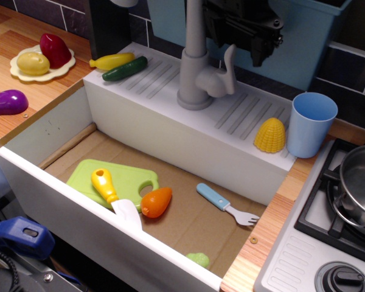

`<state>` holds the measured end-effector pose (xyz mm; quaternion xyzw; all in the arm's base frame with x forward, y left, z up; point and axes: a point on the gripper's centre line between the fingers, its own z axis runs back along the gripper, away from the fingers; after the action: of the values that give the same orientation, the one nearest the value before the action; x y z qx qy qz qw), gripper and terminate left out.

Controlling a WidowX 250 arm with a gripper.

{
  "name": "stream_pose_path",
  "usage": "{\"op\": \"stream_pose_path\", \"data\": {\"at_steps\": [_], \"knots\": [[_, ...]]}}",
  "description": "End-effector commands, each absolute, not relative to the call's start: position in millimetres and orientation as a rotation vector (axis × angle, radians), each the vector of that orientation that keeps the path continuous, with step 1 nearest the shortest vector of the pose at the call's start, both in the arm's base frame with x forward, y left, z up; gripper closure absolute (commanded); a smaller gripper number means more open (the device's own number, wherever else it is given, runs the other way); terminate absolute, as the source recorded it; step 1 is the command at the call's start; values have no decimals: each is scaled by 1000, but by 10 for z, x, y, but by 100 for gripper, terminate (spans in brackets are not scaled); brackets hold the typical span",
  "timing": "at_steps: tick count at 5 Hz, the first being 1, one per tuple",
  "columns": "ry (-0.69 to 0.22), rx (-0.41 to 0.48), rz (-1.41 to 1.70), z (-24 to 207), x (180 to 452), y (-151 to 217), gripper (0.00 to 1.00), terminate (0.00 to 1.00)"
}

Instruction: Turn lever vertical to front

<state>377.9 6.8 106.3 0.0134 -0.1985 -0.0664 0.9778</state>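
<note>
The lever (230, 66) is a short light-grey paddle branching from the body of the grey faucet (194, 67); it stands upright, pointing up. The faucet stands on the white ribbed back ledge of the sink (164, 91). My black gripper (236, 47) hangs above and just behind the lever, apart from it, with its jaws spread and nothing between them. One dark finger (257, 56) shows to the right of the lever. The gripper's upper part is cut off by the top edge.
A yellow corn cob (270, 135) and a blue cup (312, 123) stand right of the faucet; a zucchini (125, 69) and a yellow vegetable (111, 61) lie to its left. A blue bin (310, 36) is behind. The basin holds a green board (112, 177), knife, carrot and fork. The stove with a pot (359, 182) is at right.
</note>
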Motion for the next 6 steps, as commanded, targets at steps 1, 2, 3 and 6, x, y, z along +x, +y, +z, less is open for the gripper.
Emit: {"op": "stream_pose_path", "data": {"at_steps": [1, 2, 3, 6], "knots": [[-432, 15, -99, 1170, 3700, 76, 100, 0], [-424, 5, -75, 1116, 3604, 78, 100, 0], [-421, -23, -55, 1022, 3554, 105, 100, 0], [-406, -92, 56, 613, 3279, -65, 100, 0]]}}
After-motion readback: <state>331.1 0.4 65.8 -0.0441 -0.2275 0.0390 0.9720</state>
